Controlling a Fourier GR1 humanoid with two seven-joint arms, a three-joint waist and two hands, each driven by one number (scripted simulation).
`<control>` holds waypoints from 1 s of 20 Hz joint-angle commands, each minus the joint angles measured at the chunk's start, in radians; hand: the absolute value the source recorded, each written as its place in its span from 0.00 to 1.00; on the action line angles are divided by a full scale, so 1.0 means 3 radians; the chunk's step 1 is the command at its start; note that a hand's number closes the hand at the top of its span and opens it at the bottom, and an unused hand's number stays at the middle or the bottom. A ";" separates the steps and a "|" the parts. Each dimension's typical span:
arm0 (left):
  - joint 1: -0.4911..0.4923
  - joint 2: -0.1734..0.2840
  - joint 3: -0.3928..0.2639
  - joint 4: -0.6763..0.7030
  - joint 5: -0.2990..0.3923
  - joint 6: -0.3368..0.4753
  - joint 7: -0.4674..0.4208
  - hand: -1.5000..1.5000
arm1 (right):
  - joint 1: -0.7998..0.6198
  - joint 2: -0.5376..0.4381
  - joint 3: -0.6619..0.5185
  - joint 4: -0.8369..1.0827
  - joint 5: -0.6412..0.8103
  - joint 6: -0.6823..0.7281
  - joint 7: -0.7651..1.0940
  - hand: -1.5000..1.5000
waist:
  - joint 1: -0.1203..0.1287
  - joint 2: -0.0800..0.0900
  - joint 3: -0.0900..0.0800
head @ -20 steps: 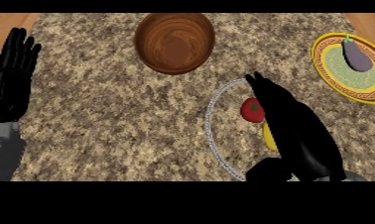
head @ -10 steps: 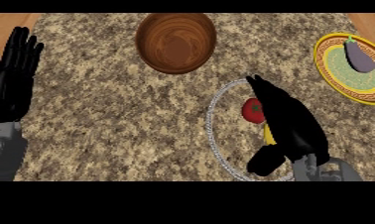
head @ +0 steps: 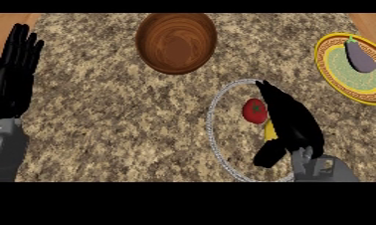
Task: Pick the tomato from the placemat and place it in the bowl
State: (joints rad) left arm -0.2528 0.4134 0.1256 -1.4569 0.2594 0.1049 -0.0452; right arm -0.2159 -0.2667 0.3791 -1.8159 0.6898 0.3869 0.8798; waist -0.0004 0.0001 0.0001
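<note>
Head view shows my right hand (head: 290,122) has slid a little further right over the last second, uncovering more of the tomato (head: 255,110). It still lies on the round placemat (head: 214,119), touching the hand's left side. Fingers are straight and together, thumb hanging toward me, nothing clamped. So the pick isn't made yet; the wooden bowl (head: 176,42) waits at the far centre, empty. My left hand (head: 18,69) rests open at the left edge.

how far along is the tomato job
Nothing is finished: the tomato sits on the placemat and the bowl holds nothing. In hand: the right hand lies beside the tomato, fingers not curled round it. Left: grasp, lift, carry to the bowl. The left hand rests open at the left edge.
</note>
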 commanded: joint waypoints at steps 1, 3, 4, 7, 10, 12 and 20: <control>0.0070 -0.0049 0.0061 -0.0036 -0.0072 -0.0063 -0.0068 0.50 | 0.0038 -0.0056 -0.0201 0.0299 0.0120 -0.0166 -0.0486 0.00 | 0.0006 0.0000 0.0000; 0.0051 -0.0110 0.0069 0.0044 -0.0090 -0.0053 -0.0046 0.50 | 0.0301 -0.0074 -0.0115 0.0260 0.0224 -0.0308 -0.0666 0.00 | -0.0003 0.0000 0.0000; 0.0032 -0.0231 -0.0036 0.0112 -0.0259 0.0030 -0.0181 0.50 | 0.0142 -0.0005 -0.0178 -0.0145 0.0065 0.0142 -0.0247 0.00 | -0.0009 -0.0002 -0.0001; -0.0016 -0.0140 0.0100 -0.0127 -0.0161 -0.0035 0.0218 0.50 | 0.0038 0.0174 -0.0148 0.0185 0.0260 0.0025 -0.0427 0.00 | 0.0003 -0.0002 0.0000; -0.0003 -0.0140 0.0148 -0.0037 -0.0193 -0.0128 0.0054 0.50 | -0.0010 0.0265 -0.0117 0.0645 0.0451 -0.0294 -0.0758 0.00 | 0.0007 0.0001 0.0000; 0.0064 -0.0209 0.0109 -0.0206 -0.0237 -0.0047 0.0190 0.50 | 0.0103 0.0221 -0.0146 0.0569 0.0414 -0.0094 -0.0688 0.00 | 0.0007 -0.0002 0.0000; 0.0042 -0.0261 0.0170 -0.0330 -0.0298 -0.0125 0.0308 0.50 | -0.0112 0.0333 -0.0416 0.1095 0.0527 -0.0167 -0.0999 0.00 | 0.0009 0.0000 0.0000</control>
State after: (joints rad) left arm -0.2239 0.3420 0.1804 -1.5262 0.1839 0.0625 -0.0021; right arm -0.2079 -0.1759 0.2956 -1.5801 0.8409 0.3414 0.6330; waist 0.0014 -0.0002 0.0000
